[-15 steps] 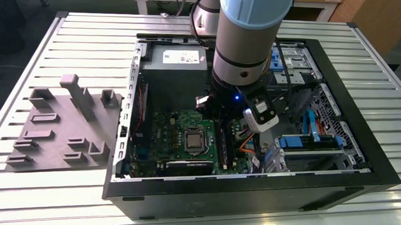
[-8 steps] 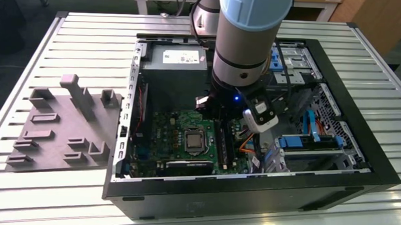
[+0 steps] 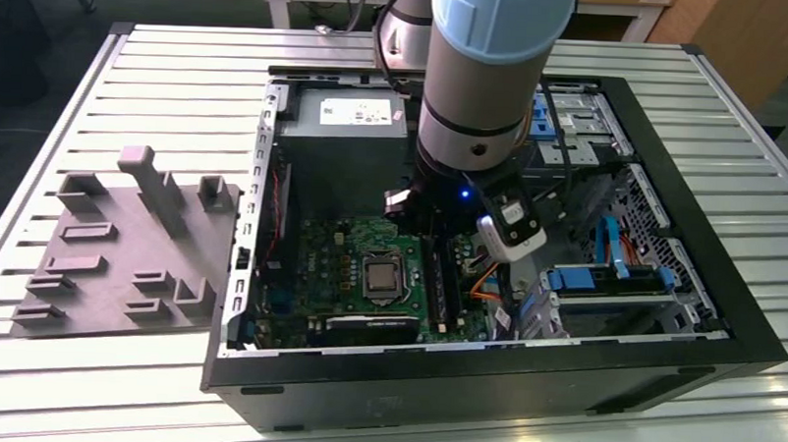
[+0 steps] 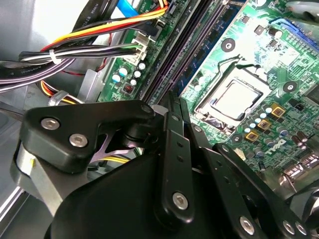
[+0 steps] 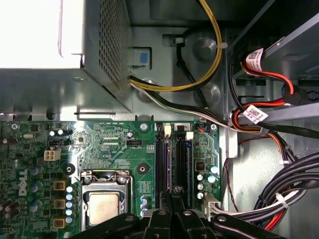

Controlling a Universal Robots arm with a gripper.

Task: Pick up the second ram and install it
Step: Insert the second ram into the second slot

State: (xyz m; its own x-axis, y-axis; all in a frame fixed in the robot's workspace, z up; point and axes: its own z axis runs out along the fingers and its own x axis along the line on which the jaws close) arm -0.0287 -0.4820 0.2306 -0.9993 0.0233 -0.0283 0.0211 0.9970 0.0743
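The gripper (image 5: 174, 191) is hovering over the motherboard's (image 3: 353, 254) memory slots (image 5: 172, 162), fingers pressed together; what they're pinching, I cannot tell.

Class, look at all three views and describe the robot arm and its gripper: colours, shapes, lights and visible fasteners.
The arm is a thick round column, pale blue on top, silver-grey below, with a black band. A small blue light glows near its wrist, beside a white and black box-shaped module. The gripper is matte black: flat, rounded linkage bars joined by silver screws and pivots, over a black base, with silver-grey metal side links.
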